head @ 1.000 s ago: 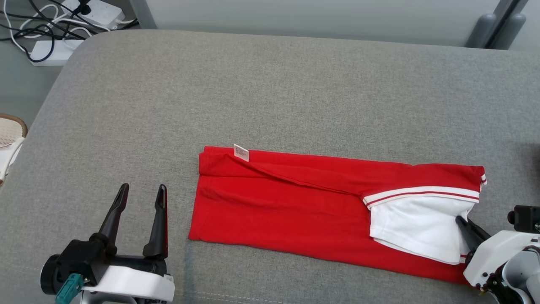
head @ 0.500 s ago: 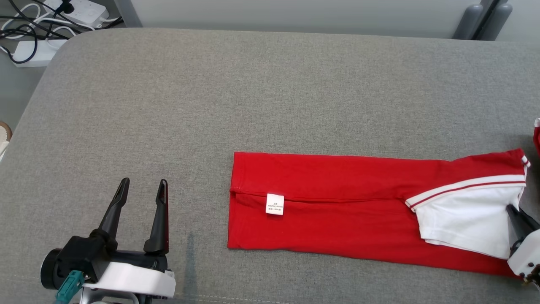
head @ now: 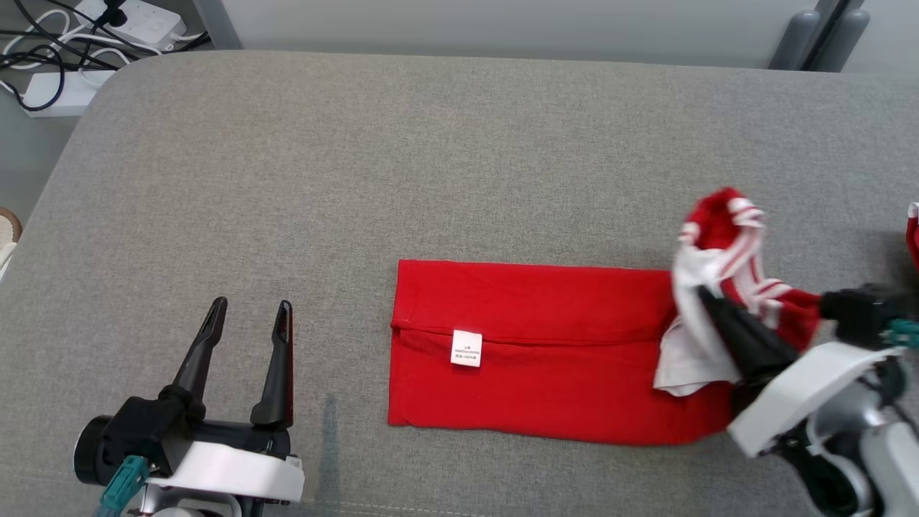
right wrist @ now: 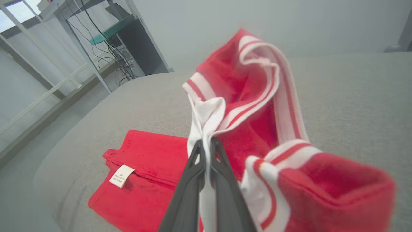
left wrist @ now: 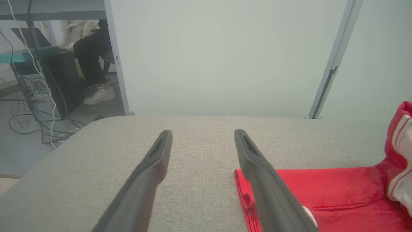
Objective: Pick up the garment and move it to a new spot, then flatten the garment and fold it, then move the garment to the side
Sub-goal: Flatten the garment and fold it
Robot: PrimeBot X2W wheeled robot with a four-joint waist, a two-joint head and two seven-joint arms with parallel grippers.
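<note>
Right gripper (head: pixel 705 294) tight on garment's (head: pixel 531 345) lifted end; left gripper (head: pixel 251 305) wide, empty; power strips (head: pixel 136 18) beyond cushion (head: pixel 431 143).

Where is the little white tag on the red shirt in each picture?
Head view: the white tag sits near the middle, on the red shirt's left part.
Left wrist view: it peeks out at the bottom, right of middle.
Right wrist view: lower left.
Shared landmark: the shirt's seam under the tag.

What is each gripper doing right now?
Left gripper: open, holding nothing.
Right gripper: shut on the raised striped end of the red and white fabric garment.
</note>
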